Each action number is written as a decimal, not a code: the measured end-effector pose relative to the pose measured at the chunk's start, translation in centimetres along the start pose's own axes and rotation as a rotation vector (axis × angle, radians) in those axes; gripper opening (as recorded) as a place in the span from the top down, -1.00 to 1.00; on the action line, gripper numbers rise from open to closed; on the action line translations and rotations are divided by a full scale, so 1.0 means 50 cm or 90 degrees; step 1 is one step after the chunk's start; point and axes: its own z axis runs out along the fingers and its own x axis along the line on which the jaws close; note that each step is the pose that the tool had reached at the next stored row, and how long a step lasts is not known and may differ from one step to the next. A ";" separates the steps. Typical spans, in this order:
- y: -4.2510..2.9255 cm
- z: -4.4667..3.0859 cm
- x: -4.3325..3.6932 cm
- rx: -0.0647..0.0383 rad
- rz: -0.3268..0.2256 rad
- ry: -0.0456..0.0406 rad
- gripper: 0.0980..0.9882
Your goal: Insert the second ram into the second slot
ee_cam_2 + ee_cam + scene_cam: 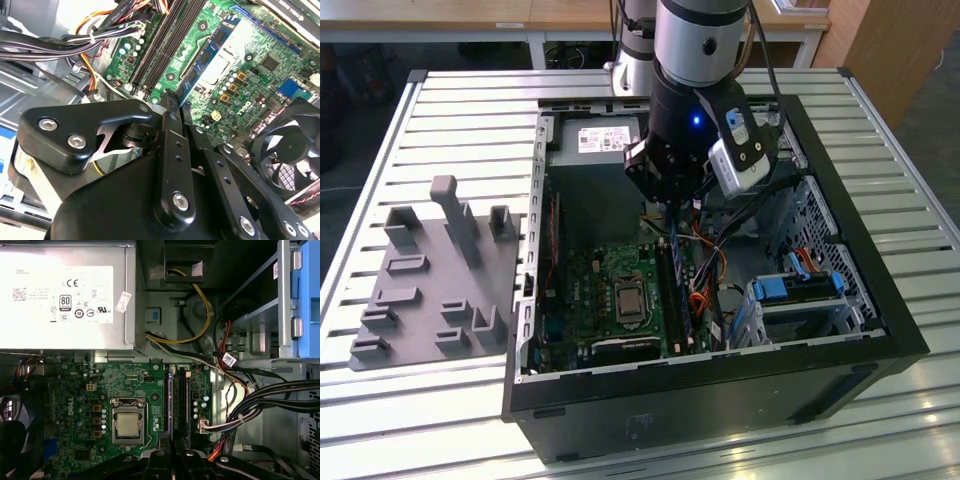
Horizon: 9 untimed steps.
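The second ram [680, 295] is a thin blue stick held on edge above the memory slots, inside the open computer case [880, 310]. Both wrist views show it too [202, 57] [169, 400]. Empty black slots [157, 45] [187, 405] run below it. My gripper [667, 212] holds the stick. Its black fingers [170, 145] are shut on it.
A silver power supply [65, 295] fills the case's far end. Bundled cables [260, 400] and blue drive-bay clips [790, 285] lie beside the slots. A black fan [290, 145] sits past the socket [128, 424]. A grey fixture plate [430, 280] rests on the slatted table.
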 end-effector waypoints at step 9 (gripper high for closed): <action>-0.001 0.013 0.000 0.000 0.000 0.0064 0.90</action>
